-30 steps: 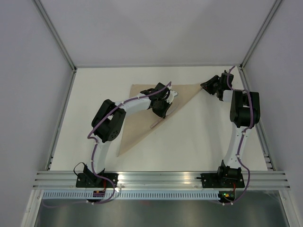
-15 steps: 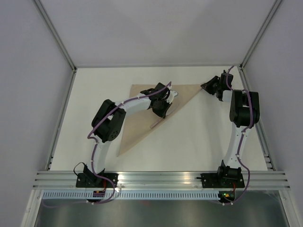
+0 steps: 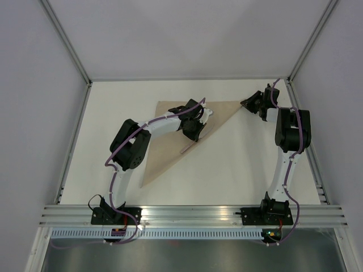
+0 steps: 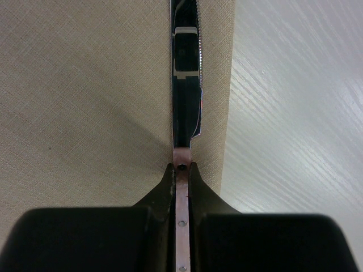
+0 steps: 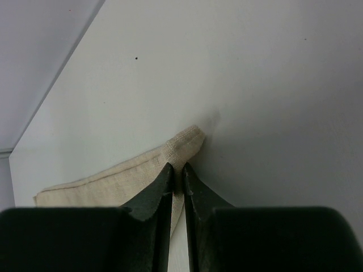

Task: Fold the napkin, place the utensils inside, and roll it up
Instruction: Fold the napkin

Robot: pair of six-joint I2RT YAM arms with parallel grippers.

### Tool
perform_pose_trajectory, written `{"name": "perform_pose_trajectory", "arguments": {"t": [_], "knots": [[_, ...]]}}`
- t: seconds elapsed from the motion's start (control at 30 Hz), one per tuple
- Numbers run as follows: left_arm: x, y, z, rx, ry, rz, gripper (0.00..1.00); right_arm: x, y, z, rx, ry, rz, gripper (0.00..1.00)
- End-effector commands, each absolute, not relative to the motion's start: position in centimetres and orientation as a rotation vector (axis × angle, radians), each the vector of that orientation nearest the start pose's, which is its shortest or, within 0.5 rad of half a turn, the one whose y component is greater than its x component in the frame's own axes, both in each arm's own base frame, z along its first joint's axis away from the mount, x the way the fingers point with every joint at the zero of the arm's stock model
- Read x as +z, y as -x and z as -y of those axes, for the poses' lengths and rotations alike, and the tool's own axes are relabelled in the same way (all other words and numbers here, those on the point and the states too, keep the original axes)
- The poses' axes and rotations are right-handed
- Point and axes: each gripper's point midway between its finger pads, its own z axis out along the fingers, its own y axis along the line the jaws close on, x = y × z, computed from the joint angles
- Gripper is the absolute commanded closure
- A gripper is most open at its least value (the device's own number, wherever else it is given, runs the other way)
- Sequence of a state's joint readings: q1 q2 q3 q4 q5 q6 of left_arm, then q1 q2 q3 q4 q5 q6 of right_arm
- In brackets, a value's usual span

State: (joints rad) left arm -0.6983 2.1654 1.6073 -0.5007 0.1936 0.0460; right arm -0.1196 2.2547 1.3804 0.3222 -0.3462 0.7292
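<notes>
Beige napkin (image 3: 161,158), folded into a triangle, lies toward twelve o'clock. My left gripper (image 4: 181,170) is clamped on the knife (image 4: 187,85) just inside the napkin's long edge. My right gripper (image 5: 177,173) pinches its two-o'clock corner. I judge we're placing utensils; next, release the knife flat.

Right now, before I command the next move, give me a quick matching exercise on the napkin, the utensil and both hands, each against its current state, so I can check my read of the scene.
Column one:
1. napkin
2. knife
3. left hand
4. right hand

Column two:
A. shut, pinching a corner of the cloth
B. folded into a triangle on the table
C. shut on the handle of a utensil
D. blade running over the cloth, close beside its edge

Pairs: 1-B, 2-D, 3-C, 4-A
</notes>
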Motion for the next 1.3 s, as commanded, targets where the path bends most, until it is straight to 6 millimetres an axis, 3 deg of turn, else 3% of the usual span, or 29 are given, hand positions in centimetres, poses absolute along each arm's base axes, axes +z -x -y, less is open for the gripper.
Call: {"name": "perform_pose_trajectory", "arguments": {"t": [0.0, 0.5, 0.7, 0.93, 1.27], "knots": [[-0.9, -34.0, 34.1, -0.457, -1.128, -2.520, 0.98, 5.8, -58.6, -2.3, 0.743, -0.612, -1.985, 0.82], [-0.6, -34.6, 34.7, -0.463, -1.103, -2.516, 0.98, 6.3, -58.6, -2.6, 0.741, -0.591, -1.981, 0.83], [-0.6, -34.5, 34.7, -0.472, -1.096, -2.521, 0.98, 7.5, -58.7, -2.8, 0.742, -0.557, -1.959, 0.83], [0.0, -34.7, 34.4, -0.451, -1.051, -2.515, 0.77, 11.8, -59.0, -3.5, 0.757, -0.465, -1.894, 0.83], [2.2, -35.2, 34.9, -0.474, -1.023, -2.466, 0.56, 14.2, -58.5, -5.6, 0.814, -0.378, -1.873, 0.83]]}}
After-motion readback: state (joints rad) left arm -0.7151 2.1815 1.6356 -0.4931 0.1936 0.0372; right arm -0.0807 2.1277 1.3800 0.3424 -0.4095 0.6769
